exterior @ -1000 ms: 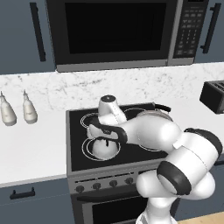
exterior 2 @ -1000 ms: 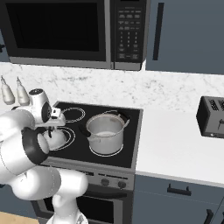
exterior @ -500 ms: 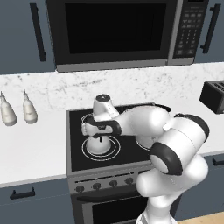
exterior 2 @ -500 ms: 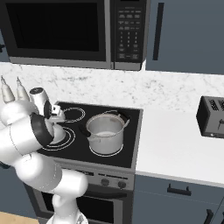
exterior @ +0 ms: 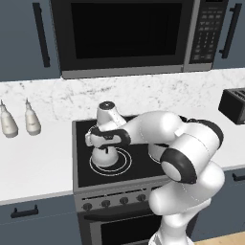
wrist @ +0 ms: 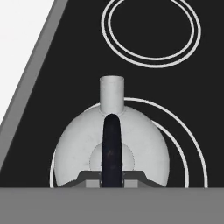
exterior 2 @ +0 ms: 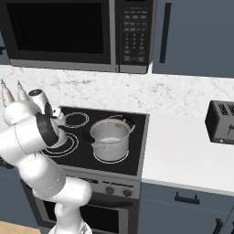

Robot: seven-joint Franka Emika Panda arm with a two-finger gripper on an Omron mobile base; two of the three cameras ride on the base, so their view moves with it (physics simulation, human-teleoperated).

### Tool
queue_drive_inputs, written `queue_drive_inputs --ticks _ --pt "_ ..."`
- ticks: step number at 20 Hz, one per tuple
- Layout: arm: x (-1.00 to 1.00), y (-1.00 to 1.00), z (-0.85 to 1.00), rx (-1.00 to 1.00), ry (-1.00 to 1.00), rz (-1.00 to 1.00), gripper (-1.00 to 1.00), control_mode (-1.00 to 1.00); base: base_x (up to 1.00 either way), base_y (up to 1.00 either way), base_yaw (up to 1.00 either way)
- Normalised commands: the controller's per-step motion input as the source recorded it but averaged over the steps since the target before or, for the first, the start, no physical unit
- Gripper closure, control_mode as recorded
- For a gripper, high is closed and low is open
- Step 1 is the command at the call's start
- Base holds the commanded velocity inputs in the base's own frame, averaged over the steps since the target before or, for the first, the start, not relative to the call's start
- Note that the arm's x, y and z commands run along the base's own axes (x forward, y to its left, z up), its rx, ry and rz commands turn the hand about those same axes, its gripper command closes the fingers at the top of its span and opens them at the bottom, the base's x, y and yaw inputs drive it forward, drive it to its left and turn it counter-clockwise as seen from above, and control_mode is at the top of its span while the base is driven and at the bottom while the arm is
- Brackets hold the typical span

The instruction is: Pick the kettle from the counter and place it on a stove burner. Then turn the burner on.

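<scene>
Kettle point(wrist: 111, 151) sitting inside the near-left stove burner point(exterior: 111, 161) rings, gripper point(wrist: 112, 177) low over its dark arched handle, apparently closed around it though fingertips are hidden, steel pot point(exterior 2: 110, 138) to the right, white worktop point(exterior: 33, 158) left.

No text, label, brand or number can be read. The microwave's keypad point(exterior 2: 134, 31), up and behind the gripper point(exterior: 106, 152), shows small pale marks too blurred to read.
</scene>
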Motion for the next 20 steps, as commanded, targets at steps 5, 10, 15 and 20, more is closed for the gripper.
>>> queue_drive_inputs --ticks 5,10,15,20 --pt "0.00 -0.11 -0.03 0.00 0.00 -0.04 1.00 -1.00 0.00 0.00 0.00" --pt "0.00 -0.15 0.00 0.00 0.00 -0.06 1.00 -1.00 0.00 0.00 0.00" --pt "0.02 -0.01 -0.29 0.00 0.01 -0.05 1.00 -1.00 0.00 0.00 0.00" --pt "0.00 0.00 -0.47 0.00 0.03 -0.01 1.00 -1.00 0.00 0.00 0.00"
